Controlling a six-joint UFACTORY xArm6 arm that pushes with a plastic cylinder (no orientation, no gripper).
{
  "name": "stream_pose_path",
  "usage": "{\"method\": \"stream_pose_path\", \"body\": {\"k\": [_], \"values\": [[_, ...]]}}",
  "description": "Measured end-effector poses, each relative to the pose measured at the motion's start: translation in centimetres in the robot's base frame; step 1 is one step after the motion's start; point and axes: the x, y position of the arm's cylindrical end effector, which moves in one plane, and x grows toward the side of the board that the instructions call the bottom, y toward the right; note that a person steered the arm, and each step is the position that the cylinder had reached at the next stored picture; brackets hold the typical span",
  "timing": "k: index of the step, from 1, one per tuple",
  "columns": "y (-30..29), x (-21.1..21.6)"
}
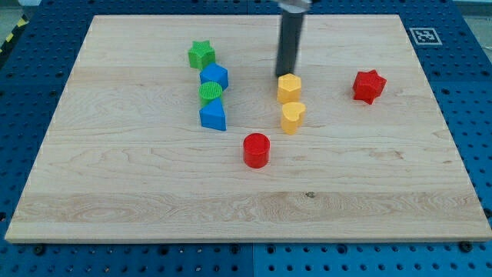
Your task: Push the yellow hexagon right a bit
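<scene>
The yellow hexagon (289,88) sits on the wooden board (154,185) a little right of centre, in the upper half. A yellow heart (293,116) lies just below it, touching or nearly so. My tip (285,75) is at the hexagon's upper left edge, touching or almost touching it. The dark rod rises from there to the view's top.
A green star (201,54), blue hexagon (214,76), green cylinder (211,92) and blue triangle (214,116) form a column left of the tip. A red cylinder (256,149) lies below the heart. A red star (369,85) lies right of the yellow hexagon.
</scene>
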Motion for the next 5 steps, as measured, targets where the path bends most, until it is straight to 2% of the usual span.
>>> {"method": "stream_pose_path", "body": {"k": [1,2,3,5], "values": [[-3.2,1.7],[-3.4,3.4],[-2.7,3.4],[4.6,4.3]]}}
